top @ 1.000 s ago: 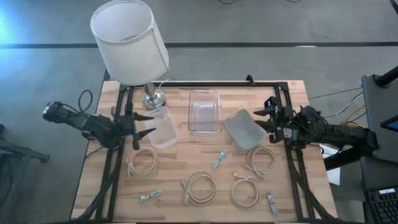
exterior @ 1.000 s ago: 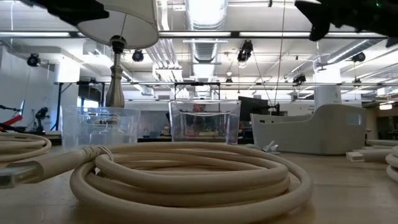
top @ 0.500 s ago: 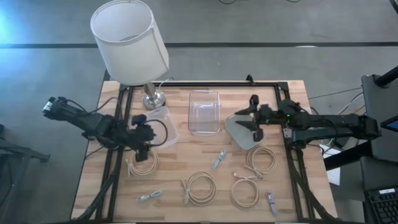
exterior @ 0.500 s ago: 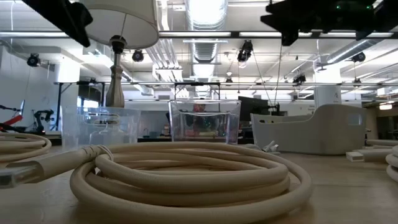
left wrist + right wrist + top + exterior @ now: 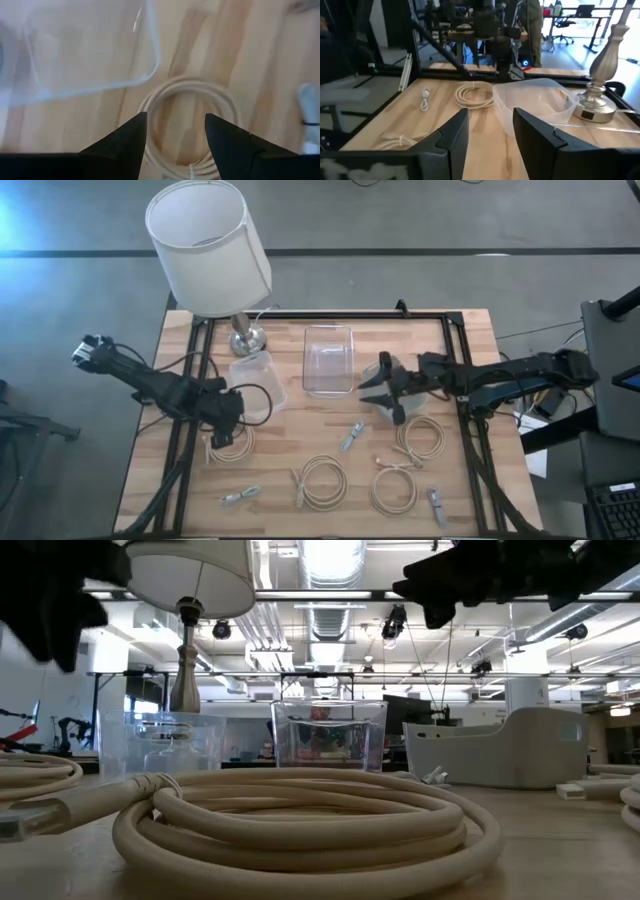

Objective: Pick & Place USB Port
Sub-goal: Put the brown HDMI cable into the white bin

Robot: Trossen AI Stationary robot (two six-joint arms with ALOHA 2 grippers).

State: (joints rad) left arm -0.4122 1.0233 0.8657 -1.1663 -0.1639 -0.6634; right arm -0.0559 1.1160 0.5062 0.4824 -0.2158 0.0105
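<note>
Three small grey USB pieces lie flat on the table: one [image 5: 352, 437] mid-table, one [image 5: 240, 496] near-left, one [image 5: 438, 507] near-right. Several cream cable coils lie around them. My left gripper [image 5: 226, 418] is open and points down over the left coil [image 5: 230, 442], touching nothing; in its wrist view the gripper [image 5: 175, 135] has the fingers either side of that coil [image 5: 187, 125], above it. My right gripper [image 5: 385, 387] is open above the left edge of the grey tray [image 5: 400, 392]. Its wrist view shows the gripper [image 5: 490, 131] empty.
A lamp [image 5: 208, 248] stands at the far left beside a clear container [image 5: 258, 385]. A second clear container [image 5: 328, 360] sits mid-table at the far side. A black frame [image 5: 330, 316] runs along the table's far edge and down both sides.
My left gripper has moved toward the near edge and tipped downward, ending over the left coil. My right gripper has travelled toward the table's left, from the right frame rail to above the grey tray. Nothing on the table has moved.
</note>
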